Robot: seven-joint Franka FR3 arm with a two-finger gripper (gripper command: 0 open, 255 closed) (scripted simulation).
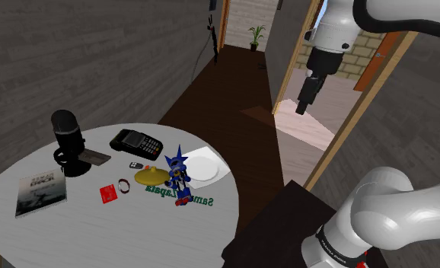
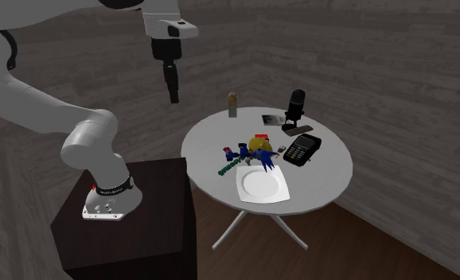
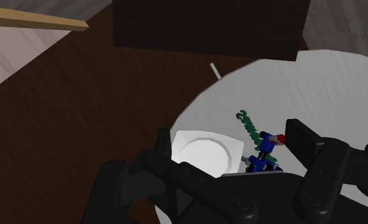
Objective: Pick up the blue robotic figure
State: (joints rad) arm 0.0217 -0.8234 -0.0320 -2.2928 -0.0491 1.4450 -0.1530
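The blue robotic figure (image 1: 180, 177) lies flat on the round white table (image 1: 74, 228), with spiky blue head, red feet and dark limbs. In the second exterior view the figure (image 2: 263, 156) is beside a yellow disc, near the table's middle. My gripper (image 1: 303, 101) hangs high above the floor, well off the table toward the shoulder view's right, far from the figure. In the second exterior view the gripper (image 2: 173, 86) points down, up and left of the table. In the wrist view the gripper (image 3: 231, 135) is open with nothing between its fingers, and the figure (image 3: 261, 160) shows far below.
A white plate (image 1: 204, 168) lies beside the figure, with green lettering (image 1: 192, 200) in front. A yellow disc (image 1: 151, 177), card reader (image 1: 135, 141), black microphone (image 1: 68, 140), book (image 1: 41, 190) and small red item (image 1: 108, 194) share the table. The dark stand (image 2: 125, 231) adjoins the table.
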